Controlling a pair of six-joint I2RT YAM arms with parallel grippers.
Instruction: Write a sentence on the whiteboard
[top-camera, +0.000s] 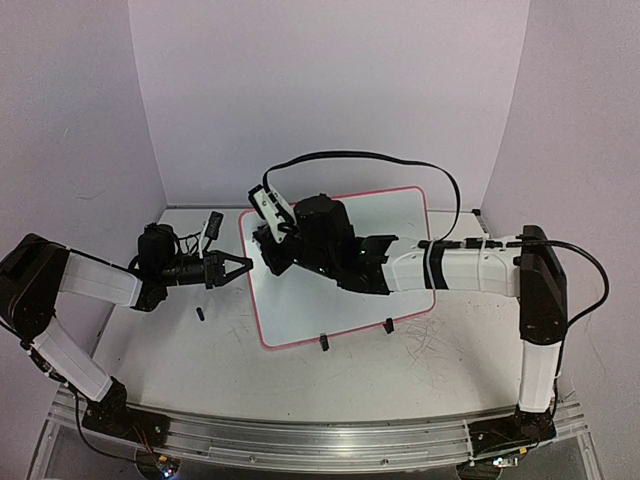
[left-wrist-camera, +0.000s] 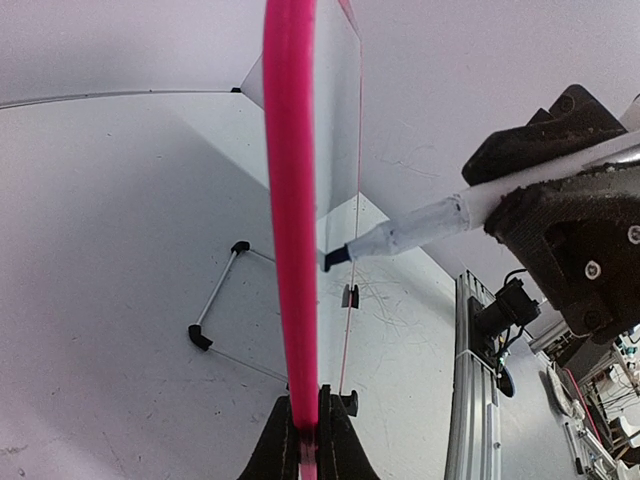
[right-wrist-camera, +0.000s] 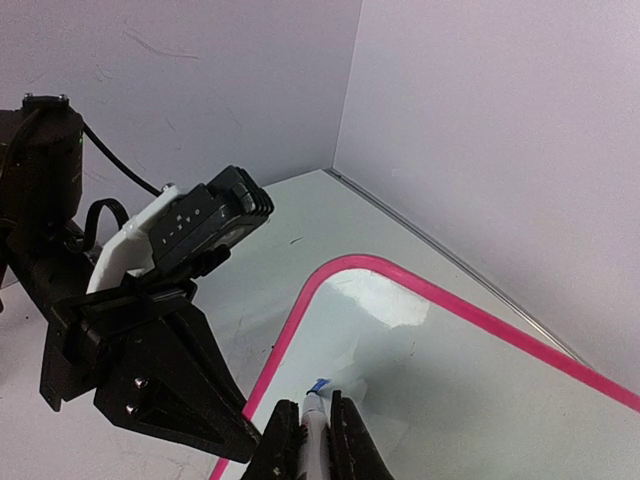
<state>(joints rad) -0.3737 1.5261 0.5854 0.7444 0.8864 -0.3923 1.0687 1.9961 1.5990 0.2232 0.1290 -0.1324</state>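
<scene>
The whiteboard (top-camera: 400, 215), white with a pink rim (top-camera: 255, 300), rests on two black clip feet (top-camera: 324, 342) at its near edge. My left gripper (top-camera: 244, 265) is shut on the left rim; in the left wrist view the rim (left-wrist-camera: 292, 200) runs edge-on up from the shut left gripper (left-wrist-camera: 308, 440). My right gripper (top-camera: 270, 256) reaches over the board's upper left corner, shut on a white marker (right-wrist-camera: 315, 432). Its blue tip (right-wrist-camera: 320, 384) is at the board's surface (right-wrist-camera: 470, 390) near the corner; whether it touches I cannot tell. No writing shows on the board.
A small black piece (top-camera: 200, 314) lies on the table left of the board. Pen scribbles (top-camera: 430, 335) mark the tabletop by the right foot. A thin wire stand (left-wrist-camera: 215, 300) sits behind the board. Walls close in the back and sides.
</scene>
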